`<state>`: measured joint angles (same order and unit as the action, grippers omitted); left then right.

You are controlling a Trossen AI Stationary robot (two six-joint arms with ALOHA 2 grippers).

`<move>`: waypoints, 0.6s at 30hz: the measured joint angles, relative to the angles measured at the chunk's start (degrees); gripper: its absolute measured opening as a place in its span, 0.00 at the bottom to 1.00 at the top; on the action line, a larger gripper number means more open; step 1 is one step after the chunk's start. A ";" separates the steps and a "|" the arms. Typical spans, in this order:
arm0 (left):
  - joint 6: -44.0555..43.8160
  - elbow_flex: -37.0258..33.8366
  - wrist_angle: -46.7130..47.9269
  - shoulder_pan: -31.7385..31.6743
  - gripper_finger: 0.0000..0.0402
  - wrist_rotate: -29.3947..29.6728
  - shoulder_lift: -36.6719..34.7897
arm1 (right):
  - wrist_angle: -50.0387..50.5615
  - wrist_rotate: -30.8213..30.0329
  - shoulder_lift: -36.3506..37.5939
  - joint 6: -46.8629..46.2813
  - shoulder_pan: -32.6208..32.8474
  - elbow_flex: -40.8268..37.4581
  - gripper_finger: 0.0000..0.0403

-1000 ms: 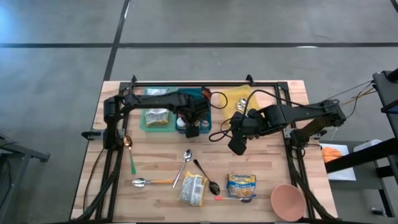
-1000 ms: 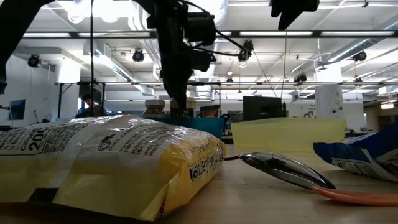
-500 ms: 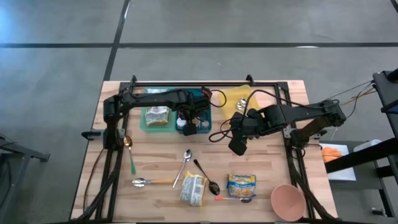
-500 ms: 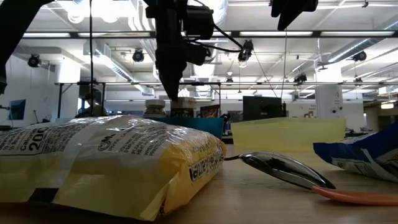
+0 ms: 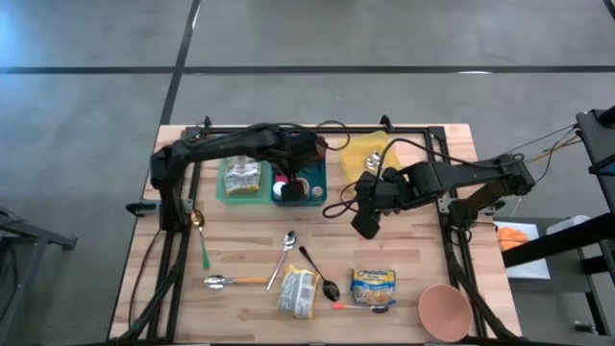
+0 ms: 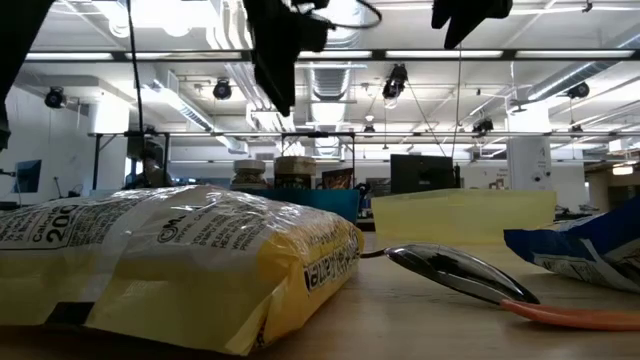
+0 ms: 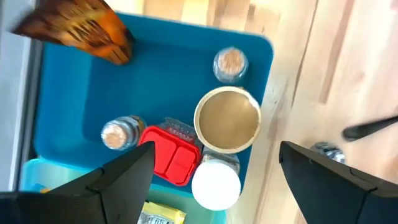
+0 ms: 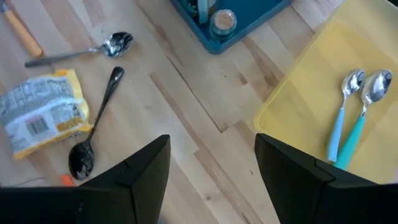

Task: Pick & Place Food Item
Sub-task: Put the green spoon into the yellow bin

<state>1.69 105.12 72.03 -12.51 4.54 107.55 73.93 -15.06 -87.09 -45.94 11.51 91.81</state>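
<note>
The wooden tabletop (image 5: 240,250) carries everything, framed by the two dark arms. At its far middle sits a blue bin (image 5: 322,175), with a teal tray (image 5: 223,190) touching its left side and a yellow tray (image 5: 365,152) to its right.

The left gripper (image 5: 293,165) hangs above the blue bin, pointing steeply down, its fingers (image 7: 118,177) spread wide apart and empty. Below them the bin (image 7: 161,68) holds a brown-lidded jar (image 7: 227,119), a white-capped bottle (image 7: 216,184) touching it, a red box (image 7: 171,158), two small shakers (image 7: 231,62) and an orange snack bag (image 7: 78,28) in a corner.

The right gripper (image 5: 367,227) hovers over bare wood to the right of the bin, its fingers (image 8: 140,171) apart with nothing between them. Its camera shows two teal-handled spoons (image 8: 357,106) lying in the yellow tray (image 8: 311,93).

Near the front edge lie a yellow food packet (image 5: 299,292), a blue-and-yellow packet (image 5: 373,283) to its right, and a pink bowl (image 5: 445,310) at the corner. Smaller still are a black spoon (image 5: 317,271), a metal spoon (image 5: 284,252), an orange-handled spoon (image 5: 233,281) and a green-handled spoon (image 5: 205,248).
</note>
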 joint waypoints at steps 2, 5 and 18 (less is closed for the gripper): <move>-0.51 0.17 -0.11 -0.02 0.86 -0.01 -2.08 | -0.37 -0.25 0.00 -0.43 0.00 0.00 0.57; -3.12 -0.51 -0.17 0.06 0.86 -0.16 -5.59 | -2.27 -0.19 0.00 -0.47 0.00 0.00 0.57; -32.41 -13.57 -2.59 3.16 0.86 -1.75 -24.09 | -4.20 -0.44 0.00 -4.98 -0.02 0.00 0.57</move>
<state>-30.71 91.56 69.43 -9.35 2.79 83.46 69.74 -15.50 -87.09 -50.92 11.49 91.81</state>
